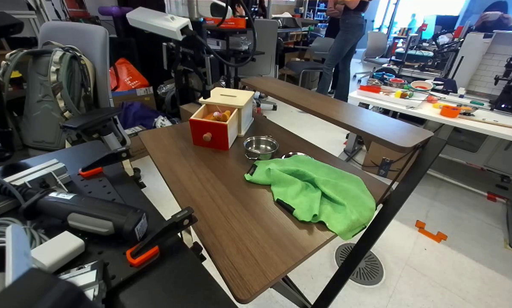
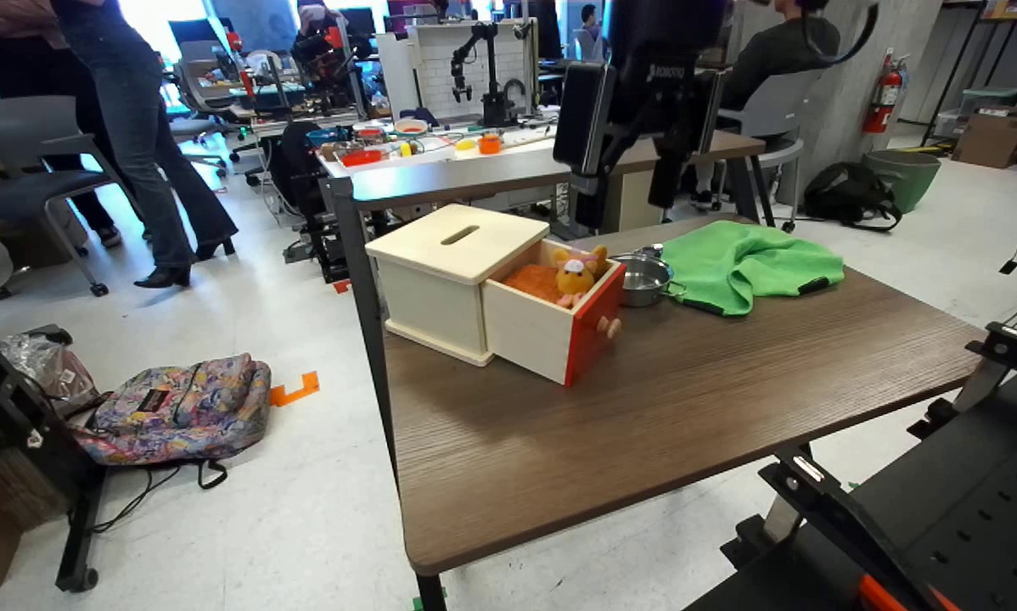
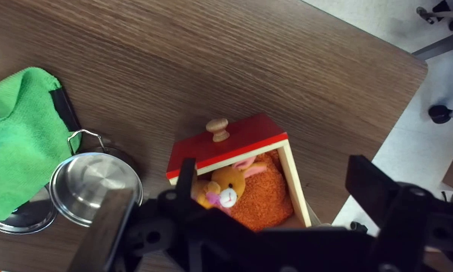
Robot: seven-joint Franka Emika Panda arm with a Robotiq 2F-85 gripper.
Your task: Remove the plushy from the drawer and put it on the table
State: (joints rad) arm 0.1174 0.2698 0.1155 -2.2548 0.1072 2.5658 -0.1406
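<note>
Progress. The drawer (image 3: 294, 185) stands drawn out of its wooden box (image 2: 432, 301), so access is available. The plushy (image 3: 228, 181), a yellow animal with pink ears, lies inside it, below the gripper (image 3: 273, 166); in the wrist view it falls within the span of the fingers (image 3: 366, 181), nearer one than the other. Orange fluffy material (image 3: 262, 200) lies directly beside it; whether this is part of the toy or a separate item cannot be determined. Outstanding: the grasp, the lift clear of the drawer walls, and the placing on the table (image 3: 173, 68). Assessment: approach stage, with neither half of the instruction fulfilled.

Gripper. The fingers are spread wide and hold nothing. In an exterior view they hang higher than the drawer and apart from it; no contact with plushy, drawer or table is found. In the wrist view the nearer finger overlaps a side wall of the drawer; that wall is noted as a likely obstruction on a straight descent. A steel pot (image 3: 90, 177) and a green cloth (image 3: 22, 158) rest on the table, off to the same finger's side of the gripper, the pot nearer, the cloth farther out.
</note>
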